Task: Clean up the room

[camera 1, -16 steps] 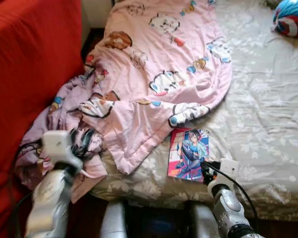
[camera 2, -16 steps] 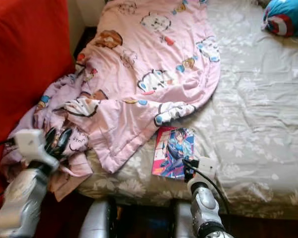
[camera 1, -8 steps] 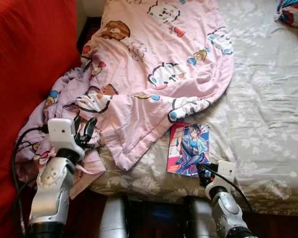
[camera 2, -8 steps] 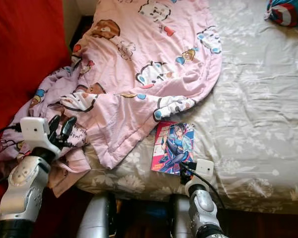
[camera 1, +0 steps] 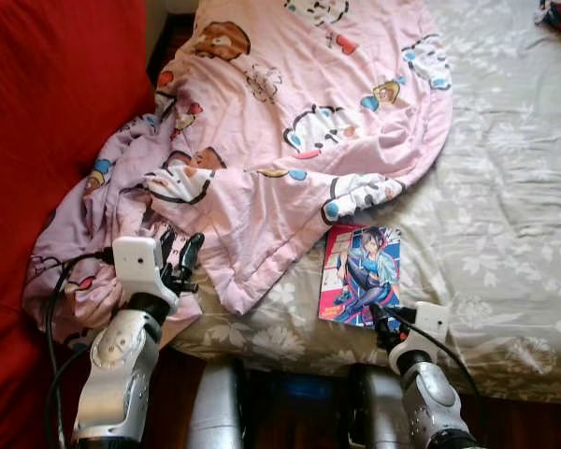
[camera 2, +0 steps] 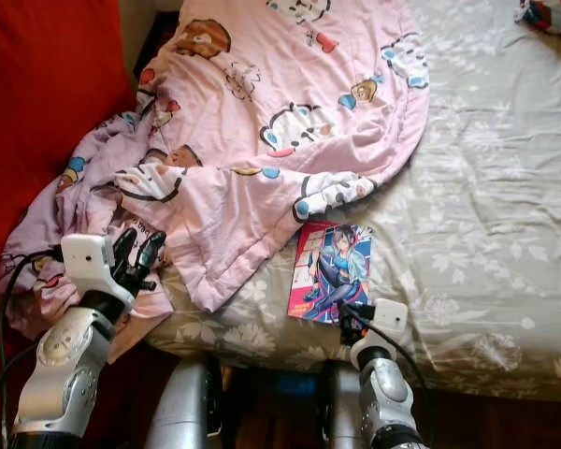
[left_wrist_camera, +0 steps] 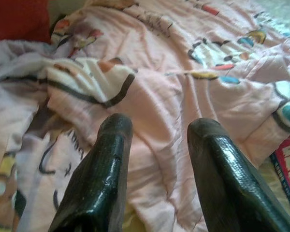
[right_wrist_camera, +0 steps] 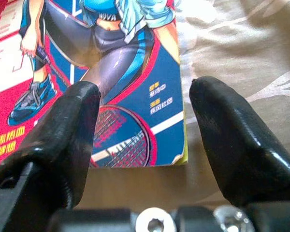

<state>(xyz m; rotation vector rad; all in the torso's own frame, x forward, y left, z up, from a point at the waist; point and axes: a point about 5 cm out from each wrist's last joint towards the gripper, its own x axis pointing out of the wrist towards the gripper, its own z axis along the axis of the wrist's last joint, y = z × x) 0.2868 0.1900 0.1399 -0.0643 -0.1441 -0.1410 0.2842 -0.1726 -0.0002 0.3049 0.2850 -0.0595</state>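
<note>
Right gripper (right_wrist_camera: 142, 140) wide open, empty, just short of the book (camera 1: 363, 273) (left gripper (left_wrist_camera: 159, 169) likewise open).

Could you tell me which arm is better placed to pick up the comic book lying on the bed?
The right. The right gripper sits open at the near edge of the comic book, its corner between the fingers in the right wrist view. The left gripper is over the pink blanket, well off to the side.

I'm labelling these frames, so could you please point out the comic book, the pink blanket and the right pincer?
comic book (camera 1: 363, 273), left eye view, cover centre.
pink blanket (camera 1: 299, 103), left eye view, flat middle.
right pincer (right_wrist_camera: 142, 140), right wrist view, between the fingertips.
</note>
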